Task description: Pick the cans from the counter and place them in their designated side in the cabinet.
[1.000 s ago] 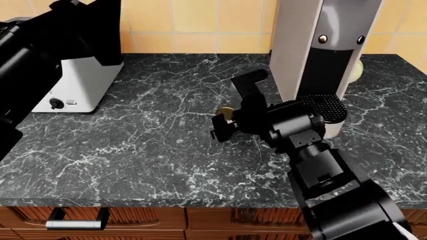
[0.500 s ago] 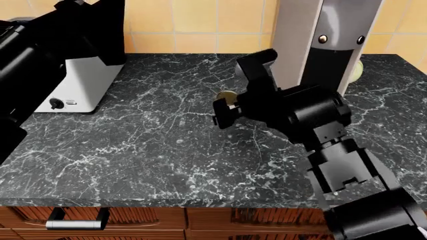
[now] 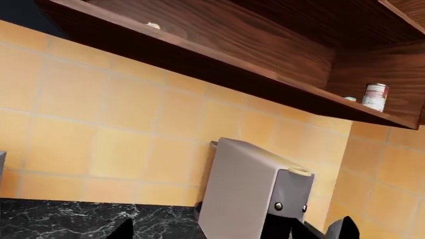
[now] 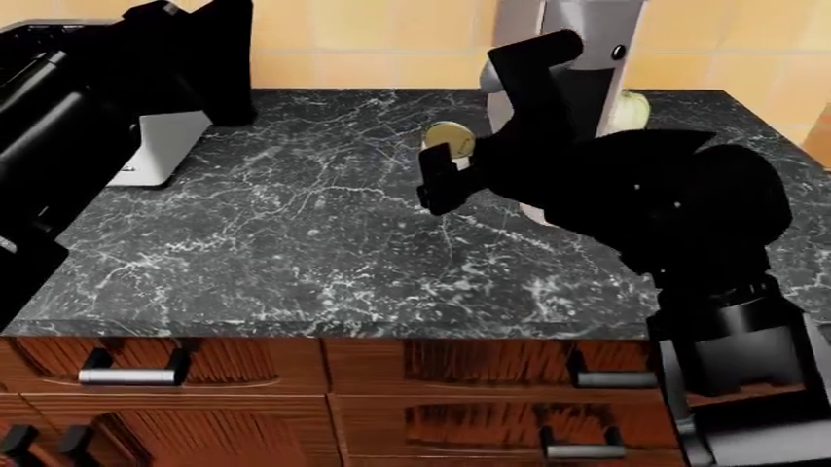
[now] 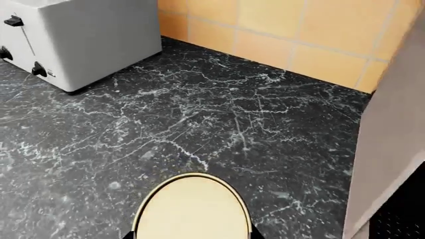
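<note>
Dark wooden wall cabinet (image 3: 219,45), open front: 1 tall can with a red top and white label (image 3: 375,96) stands upright on its shelf near the corner by the side wall. A small pale item lies just beside that can; a second pale speck sits further along the shelf. Neither can be identified.

Short squat can with a gold lid (image 4: 449,134): raised above the black marble-look counter with white veins (image 4: 286,243), held at the tip of the right gripper (image 4: 442,167). In the right wrist view the gold lid (image 5: 192,206) fills the near edge of the frame, with dark finger tips just visible on both sides of it, so the jaws are closed against the can.

Left gripper (image 3: 236,230): only 2 dark finger tips show at the frame edge, set well apart, nothing between them. Jaws spread wide. It points at the orange tiled wall below the cabinet.

On the counter: white toaster (image 5: 73,40) at the back on the left; grey coffee machine (image 3: 256,194) at the back on the right; pale green round squash (image 4: 632,109) beside the machine, partly hidden behind it.

Dark reddish-brown drawer fronts (image 4: 208,365) with metal handles run under the counter edge.
</note>
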You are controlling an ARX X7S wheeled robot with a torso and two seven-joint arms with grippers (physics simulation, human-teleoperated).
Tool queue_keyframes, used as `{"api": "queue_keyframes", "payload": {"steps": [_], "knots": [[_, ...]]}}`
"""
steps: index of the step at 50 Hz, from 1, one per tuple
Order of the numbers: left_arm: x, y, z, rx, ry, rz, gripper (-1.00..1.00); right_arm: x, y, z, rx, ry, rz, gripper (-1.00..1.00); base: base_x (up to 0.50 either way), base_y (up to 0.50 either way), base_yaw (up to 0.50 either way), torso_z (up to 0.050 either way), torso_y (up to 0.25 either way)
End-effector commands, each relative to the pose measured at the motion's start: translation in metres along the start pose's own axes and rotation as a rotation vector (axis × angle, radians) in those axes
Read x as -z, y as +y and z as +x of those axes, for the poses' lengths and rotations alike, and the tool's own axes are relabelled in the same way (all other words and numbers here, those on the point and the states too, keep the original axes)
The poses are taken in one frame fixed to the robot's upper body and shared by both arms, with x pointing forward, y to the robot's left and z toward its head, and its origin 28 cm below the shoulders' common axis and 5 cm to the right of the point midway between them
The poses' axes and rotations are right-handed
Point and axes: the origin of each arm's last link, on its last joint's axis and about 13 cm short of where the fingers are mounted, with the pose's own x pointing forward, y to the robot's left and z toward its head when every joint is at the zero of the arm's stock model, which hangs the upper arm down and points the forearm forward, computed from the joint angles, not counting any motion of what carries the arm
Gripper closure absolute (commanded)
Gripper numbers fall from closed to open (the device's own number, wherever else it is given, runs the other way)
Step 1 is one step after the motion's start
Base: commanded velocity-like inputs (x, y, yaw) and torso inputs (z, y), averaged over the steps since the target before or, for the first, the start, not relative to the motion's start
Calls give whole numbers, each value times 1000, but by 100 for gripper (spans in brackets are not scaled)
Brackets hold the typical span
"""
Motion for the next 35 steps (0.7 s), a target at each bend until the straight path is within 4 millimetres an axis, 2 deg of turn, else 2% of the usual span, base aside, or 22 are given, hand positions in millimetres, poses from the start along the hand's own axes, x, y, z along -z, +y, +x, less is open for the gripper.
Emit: {"api": "queue_keyframes", "payload": {"steps": [1,11,26,35], "knots": [[0,-2,2,7,3,1,-100,-10,2,-23,18,-78,-6,100,-122,-501,0,0,0],[0,-2,2,5,5,6,-100,-11,7,-37,5,-121,-6,100,-163,-501,0,0,0],[2,-2,3,3,7,1,-100,-15,7,-41,13,-149,-1,100,-12,-500,0,0,-1],[1,-2,3,4,5,2,-100,-24,7,-44,36,-178,13,100,0,-26,0,0,0]]}}
